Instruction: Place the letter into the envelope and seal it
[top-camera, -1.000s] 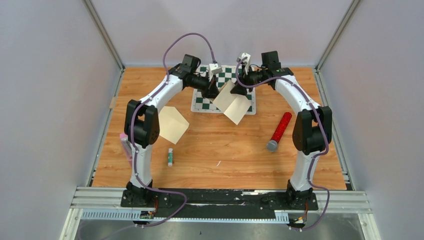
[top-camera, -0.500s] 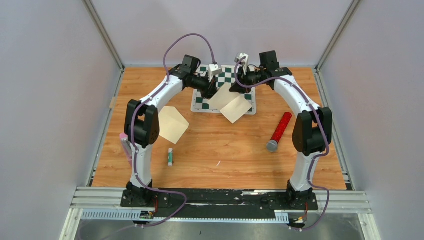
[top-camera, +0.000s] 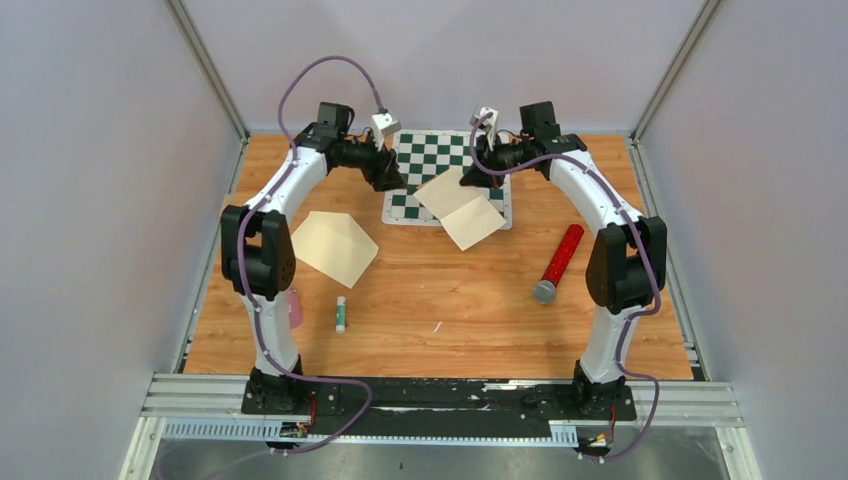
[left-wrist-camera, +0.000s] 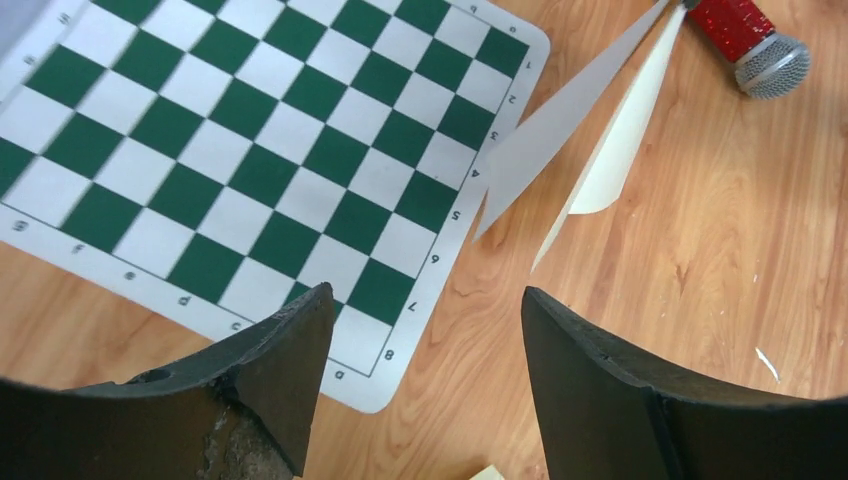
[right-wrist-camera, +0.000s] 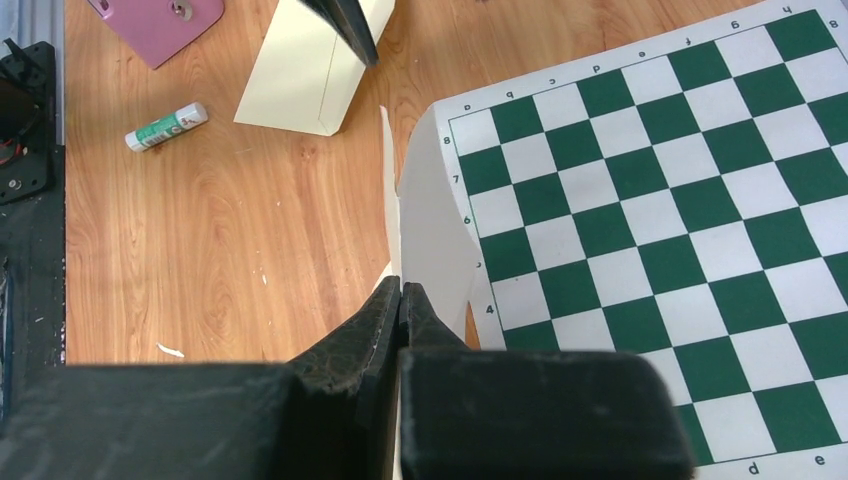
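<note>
From above: your left gripper (top-camera: 388, 177) has released and drawn back; the creased off-white paper letter (top-camera: 462, 208) hangs above the green-checked chessboard mat (top-camera: 430, 155), well apart from the cream paper envelope (top-camera: 335, 245). Left wrist: jaws wide, empty. Right wrist: your right gripper (right-wrist-camera: 400, 292) alone pinches the letter's edge; insertion not begun.

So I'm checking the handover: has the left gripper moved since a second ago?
Yes. The left gripper has drawn left, off the letter, from over the chessboard to its left edge.
</note>
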